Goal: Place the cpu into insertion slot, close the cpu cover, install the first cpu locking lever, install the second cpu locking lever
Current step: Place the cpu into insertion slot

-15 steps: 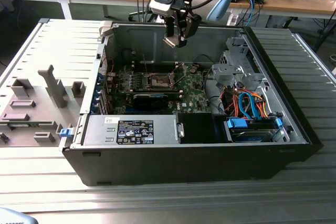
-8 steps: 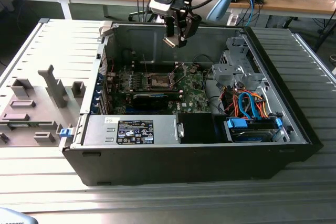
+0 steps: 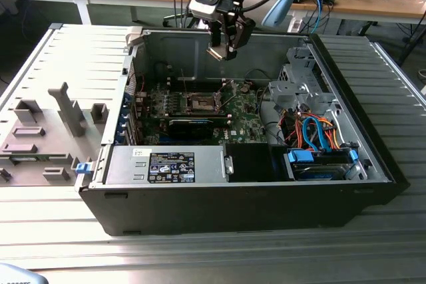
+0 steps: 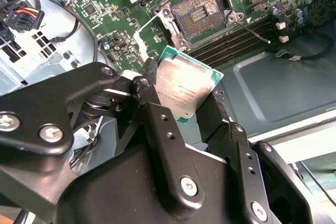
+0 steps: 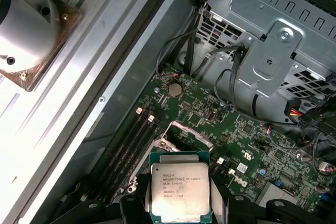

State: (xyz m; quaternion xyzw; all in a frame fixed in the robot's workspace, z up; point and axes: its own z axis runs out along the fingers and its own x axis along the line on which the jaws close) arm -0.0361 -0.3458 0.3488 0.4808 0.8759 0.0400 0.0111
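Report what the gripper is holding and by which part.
The gripper holds the cpu, pinched by two opposite edges between its fingers, metal face showing, not yet in the insertion slot.

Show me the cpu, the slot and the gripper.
cpu (image 4: 184, 90), second wrist view, on its metal face.
slot (image 4: 198, 13), second wrist view, on its dark centre.
gripper (image 3: 223, 52), exterior view, midway between its fingertips.

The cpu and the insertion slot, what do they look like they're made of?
The cpu: a matte, pale silvery metal face, faintly scuffed, on a green board edge, likely fibreglass. The insertion slot: a grey metal rim with a dull sheen, around a dark centre, probably plastic holding rows of fine contacts.
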